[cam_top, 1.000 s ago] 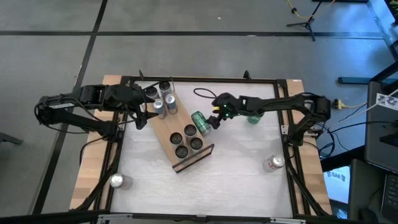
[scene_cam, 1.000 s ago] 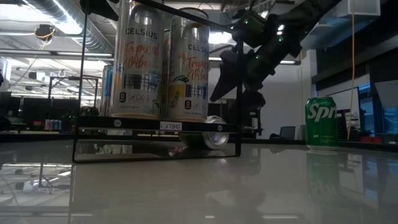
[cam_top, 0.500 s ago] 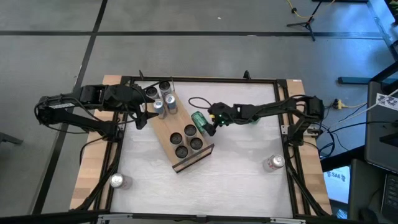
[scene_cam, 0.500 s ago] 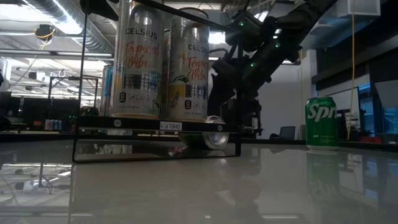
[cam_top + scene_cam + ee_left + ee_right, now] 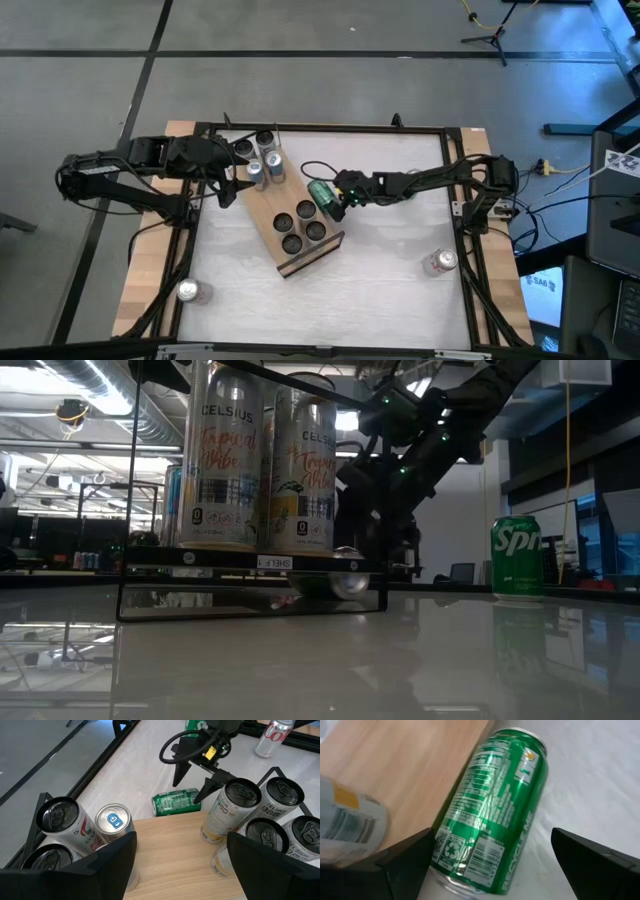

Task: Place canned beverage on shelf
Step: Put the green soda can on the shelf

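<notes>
Green soda can point(image 5: 492, 815) lies tipped against the shelf point(image 5: 268, 208) edge. Right jaws point(image 5: 335, 202) open astride it, left jaws point(image 5: 180, 865) open too. Probably slick, dentable; I'd grab mid-body.

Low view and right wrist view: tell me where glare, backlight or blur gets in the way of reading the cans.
Low view: bright ceiling lights behind leave the right arm's gripper a dark silhouette, and the glossy table mirrors the upright green can. Right wrist view: the lying green can is sharp, its label readable; the pale can on the shelf is blurred, and the near fingers are soft dark shapes.
</notes>
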You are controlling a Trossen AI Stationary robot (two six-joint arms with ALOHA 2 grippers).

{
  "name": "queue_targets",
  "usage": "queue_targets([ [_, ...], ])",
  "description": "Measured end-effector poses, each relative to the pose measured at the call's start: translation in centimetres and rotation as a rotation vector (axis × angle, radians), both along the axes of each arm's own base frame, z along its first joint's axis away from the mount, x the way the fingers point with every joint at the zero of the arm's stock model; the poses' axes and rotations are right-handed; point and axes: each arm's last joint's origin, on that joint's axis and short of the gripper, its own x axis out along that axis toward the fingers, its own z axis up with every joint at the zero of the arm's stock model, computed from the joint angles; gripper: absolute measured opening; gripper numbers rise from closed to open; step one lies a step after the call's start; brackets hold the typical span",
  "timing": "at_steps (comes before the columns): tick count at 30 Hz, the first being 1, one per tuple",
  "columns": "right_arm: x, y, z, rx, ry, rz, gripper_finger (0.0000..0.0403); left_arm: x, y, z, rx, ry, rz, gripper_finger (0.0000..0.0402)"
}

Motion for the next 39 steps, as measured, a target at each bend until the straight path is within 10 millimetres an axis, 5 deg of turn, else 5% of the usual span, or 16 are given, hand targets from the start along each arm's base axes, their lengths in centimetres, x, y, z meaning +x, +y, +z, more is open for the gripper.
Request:
queue_targets([
  [11,-0.7,-0.8,-0.2,-0.028,0.069,-0.082,0.0392,0.0,0.0,0.0,0.000,0.000,0.000,0.0298],
  [28,0.2,-2.1,0.8,-0.179,-0.045,0.086,0.0392,0.0,0.0,0.0,0.000,0.000,-0.001,0.0298],
  [39,0.7,-4.0,-0.6,-0.115,-0.079,0.124,0.0392,0.0,0.0,0.0,-0.001,0.000,-0.001,0.0298],
])
